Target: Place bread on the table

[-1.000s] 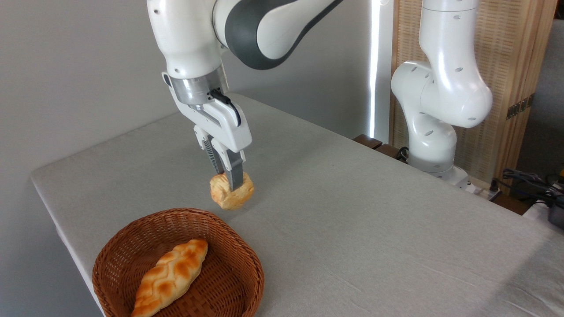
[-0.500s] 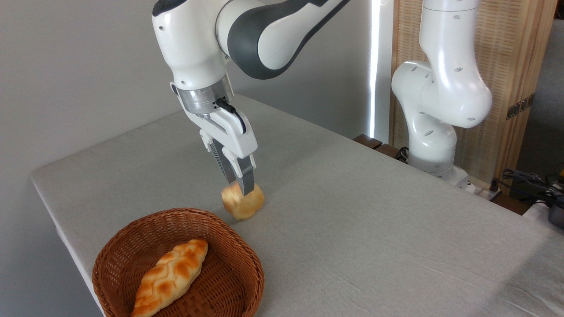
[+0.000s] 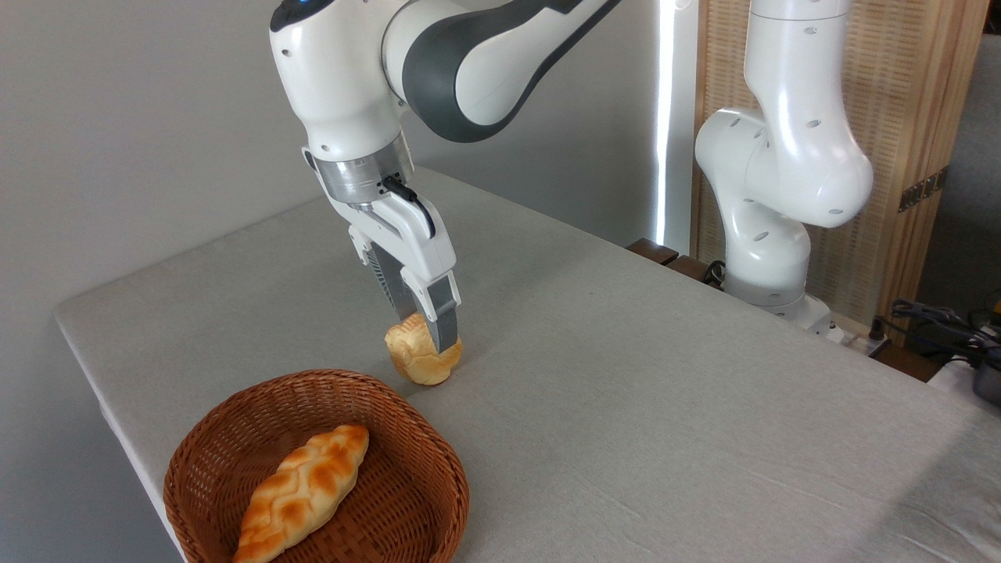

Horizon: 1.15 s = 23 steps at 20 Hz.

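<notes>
Arm reaching in from upper centre, white shells with a dark grey band at the elbow joint, wrist angled down and slightly toward the right. Silver flange ring below the wrist, black cable looped at its side. Gripper (image 3: 426, 338) pointed at the tabletop, near finger (image 3: 443, 322) lying across the front of the bread (image 3: 421, 361), far finger mostly visible above it, only its tip hidden. Fingers set on either side of the bun, opened and parted from it, not pressing it.

Bread: small roundish bun, pale golden, crust lumpy with a crease down the visible face. Sitting low at the fingertips, underside at or touching the table (image 3: 665, 407) — a thin shadow directly below, contact not certain. Just beyond the far rim of the basket (image 3: 235, 438), outside it.

Basket: brown woven wicker, shallow, round-cornered, near the front left edge of the table. Inside, a long braided loaf (image 3: 303, 493) with browned patches, lying diagonally.

Table: light grey cloth, flat, rounded corner at left, faint creases toward the lower right.

Room: plain grey wall behind at left. Bright vertical strip of light at upper centre. Arm base (image 3: 770, 289) mounted at the far right edge of the table, in front of a pale wooden slatted panel (image 3: 907, 117). Dark cables (image 3: 938, 320) at the far right edge.
</notes>
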### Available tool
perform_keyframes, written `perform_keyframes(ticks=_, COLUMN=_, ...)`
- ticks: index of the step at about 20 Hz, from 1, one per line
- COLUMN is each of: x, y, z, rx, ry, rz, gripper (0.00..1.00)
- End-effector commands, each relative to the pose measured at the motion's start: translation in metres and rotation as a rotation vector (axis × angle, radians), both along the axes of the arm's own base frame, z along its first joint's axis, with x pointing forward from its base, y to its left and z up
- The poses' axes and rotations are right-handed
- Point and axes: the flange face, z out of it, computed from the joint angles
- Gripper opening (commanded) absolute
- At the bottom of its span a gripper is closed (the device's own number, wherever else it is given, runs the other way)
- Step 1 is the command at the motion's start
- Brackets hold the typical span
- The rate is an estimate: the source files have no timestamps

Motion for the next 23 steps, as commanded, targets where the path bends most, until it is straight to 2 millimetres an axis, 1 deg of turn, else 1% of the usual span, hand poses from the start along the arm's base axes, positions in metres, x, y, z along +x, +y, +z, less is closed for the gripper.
perform_keyframes(ticks=1, x=0.006, y=0.002, z=0.031, rx=-0.020, ry=-0.060, rz=0.022, gripper=1.00)
perform_keyframes(ticks=3, x=0.013, y=0.005, z=0.048, rx=-0.032, ry=-0.097, rz=0.032, gripper=1.00)
perform_keyframes(ticks=4, x=0.014, y=0.007, z=0.051, rx=-0.035, ry=-0.103, rz=0.035, gripper=1.00)
perform_keyframes(ticks=5, x=0.017, y=0.010, z=0.058, rx=-0.038, ry=-0.121, rz=0.042, gripper=1.00)
perform_keyframes(ticks=6, x=0.020, y=0.017, z=0.065, rx=-0.039, ry=-0.138, rz=0.054, gripper=1.00)
perform_keyframes(ticks=7, x=0.022, y=0.024, z=0.068, rx=-0.042, ry=-0.145, rz=0.067, gripper=1.00)
perform_keyframes(ticks=8, x=0.026, y=0.036, z=0.073, rx=-0.044, ry=-0.161, rz=0.089, gripper=1.00)
perform_keyframes(ticks=9, x=0.028, y=0.043, z=0.079, rx=-0.047, ry=-0.182, rz=0.102, gripper=1.00)
perform_keyframes(ticks=10, x=0.029, y=0.046, z=0.080, rx=-0.047, ry=-0.188, rz=0.107, gripper=1.00)
perform_keyframes(ticks=13, x=0.035, y=0.071, z=0.085, rx=-0.042, ry=-0.228, rz=0.150, gripper=1.00)
perform_keyframes(ticks=15, x=0.039, y=0.082, z=0.092, rx=-0.039, ry=-0.247, rz=0.166, gripper=1.00)
perform_keyframes(ticks=16, x=0.040, y=0.083, z=0.091, rx=-0.037, ry=-0.248, rz=0.163, gripper=1.00)
perform_keyframes(ticks=18, x=0.041, y=0.098, z=0.091, rx=-0.035, ry=-0.256, rz=0.156, gripper=1.00)
perform_keyframes(ticks=23, x=0.041, y=0.099, z=0.091, rx=-0.041, ry=-0.253, rz=0.149, gripper=1.00)
